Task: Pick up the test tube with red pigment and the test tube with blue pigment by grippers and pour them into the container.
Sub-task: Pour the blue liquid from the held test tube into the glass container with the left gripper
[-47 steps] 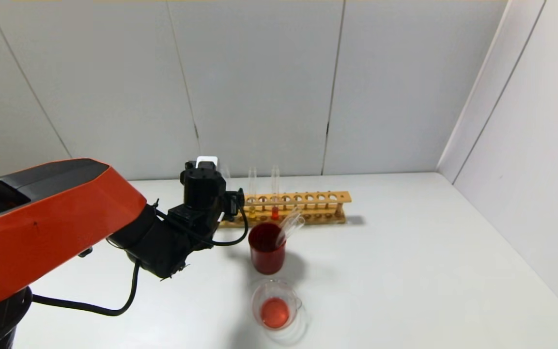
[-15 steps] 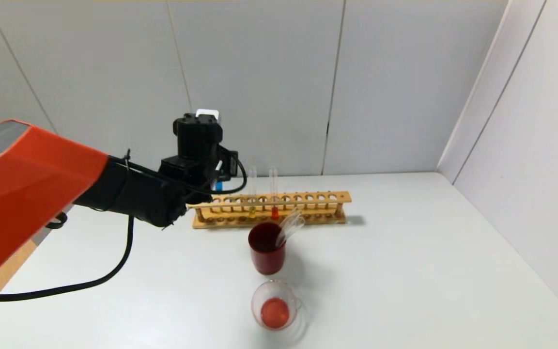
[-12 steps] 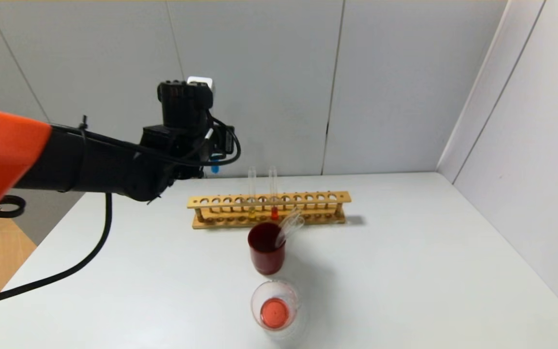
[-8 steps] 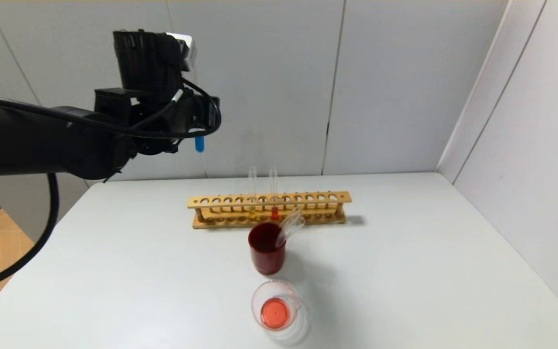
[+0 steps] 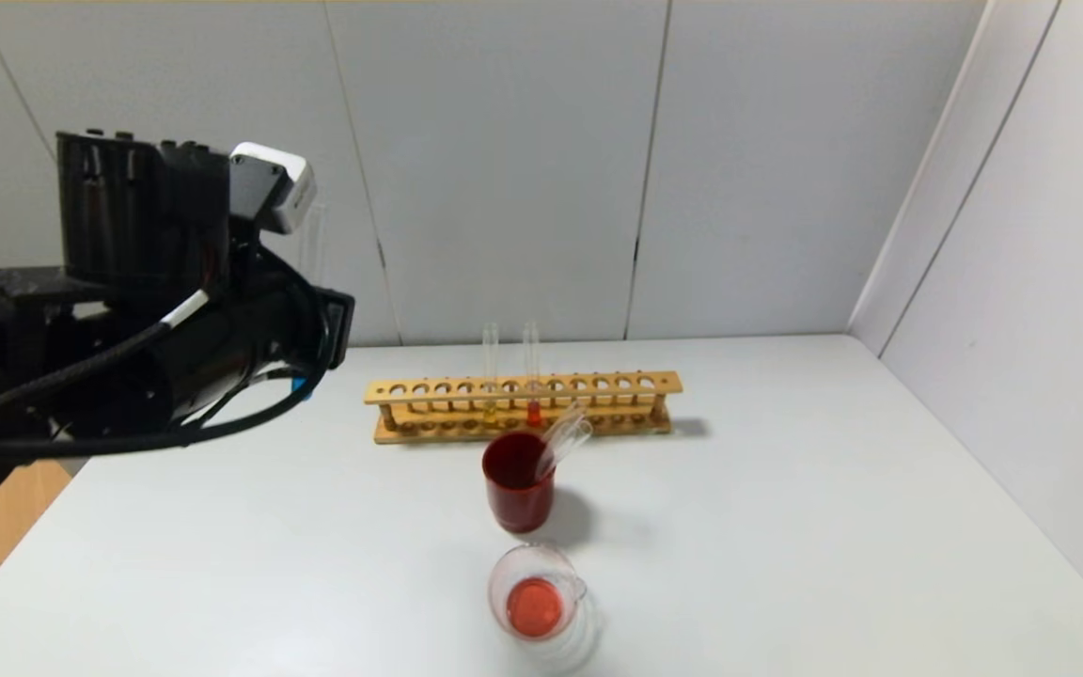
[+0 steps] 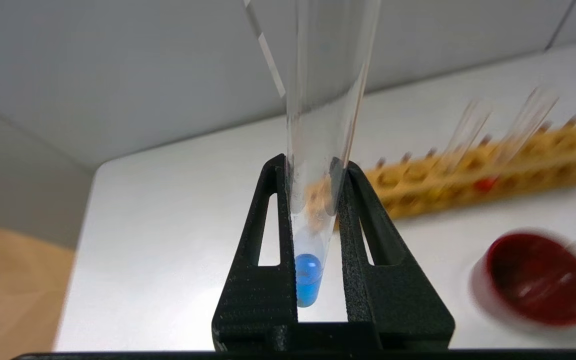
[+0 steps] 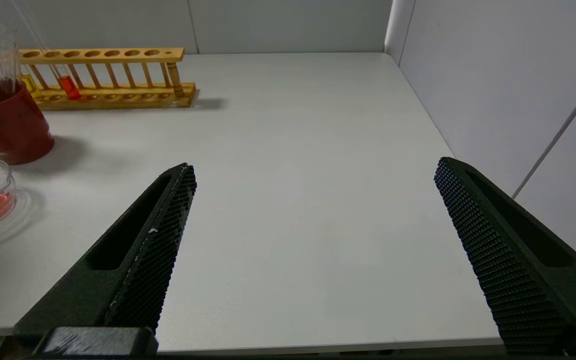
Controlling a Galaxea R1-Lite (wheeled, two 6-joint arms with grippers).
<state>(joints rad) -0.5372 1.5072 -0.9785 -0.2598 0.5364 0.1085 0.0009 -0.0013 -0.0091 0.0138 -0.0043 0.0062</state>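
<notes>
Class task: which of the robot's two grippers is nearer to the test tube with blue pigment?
Left. The left gripper is shut on the test tube with blue pigment, raised over the table's left side. The right gripper hangs open over the table's right side, with no tube between its fingers.

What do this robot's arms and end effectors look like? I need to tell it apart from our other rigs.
The left arm is bulky and black, with loose black cables looped along it and a white block at the wrist. Both the left end effector and the right end effector have black, wedge-shaped fingers with slotted sides; the right one's inner faces are finely knurled.
</notes>
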